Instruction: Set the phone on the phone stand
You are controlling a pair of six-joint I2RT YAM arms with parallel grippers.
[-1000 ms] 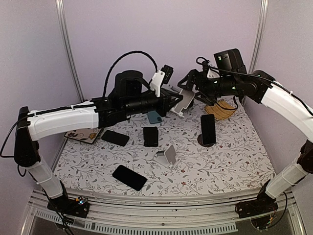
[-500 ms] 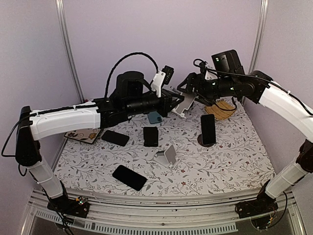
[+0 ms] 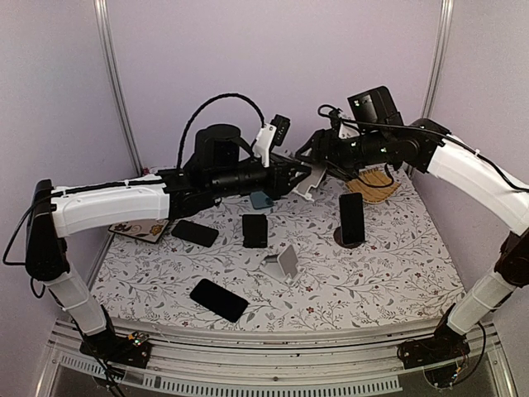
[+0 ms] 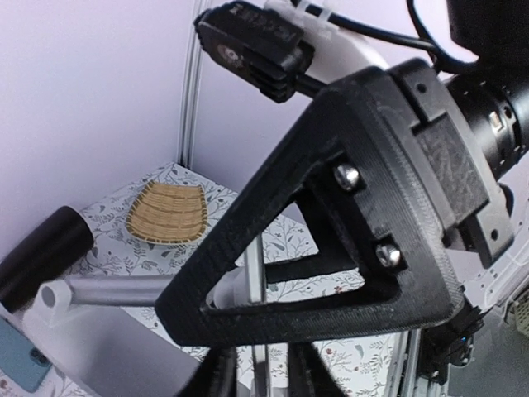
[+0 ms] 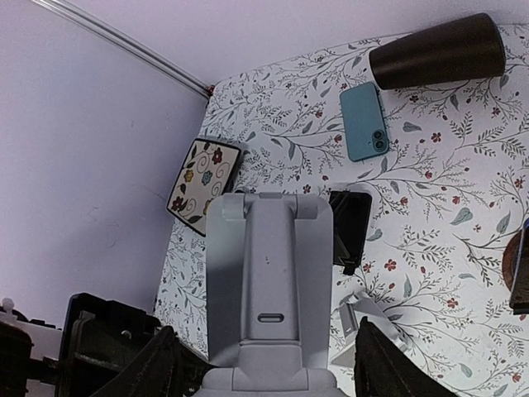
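— Where do we find the stand?
— We see a white phone stand (image 3: 310, 178) up in the air at the far side, between the two arms and well above the worktop (image 3: 388, 273)

— And the phones?
— We count three lying flat on the worktop: a front black phone (image 3: 219, 299), a left black phone (image 3: 195, 232) and a middle black phone (image 3: 254, 231). A teal phone (image 5: 364, 121) lies flat further back. An upright phone (image 3: 351, 217) stands on a dark round base (image 3: 340, 238) to the right

— How do we read the grippers?
— The right gripper (image 5: 269, 356) grips the foot of the white phone stand, fingers closed on it, with no gap on either side. The left gripper (image 4: 258, 364) has a thin pale plate between its close-set fingers; we cannot tell whether they pinch it

— What else do we see?
— A grey phone stand (image 3: 283, 262) sits mid-worktop, near the middle black phone. A woven tray (image 3: 374, 182) lies far right, a flowered tile (image 3: 139, 227) at the left edge
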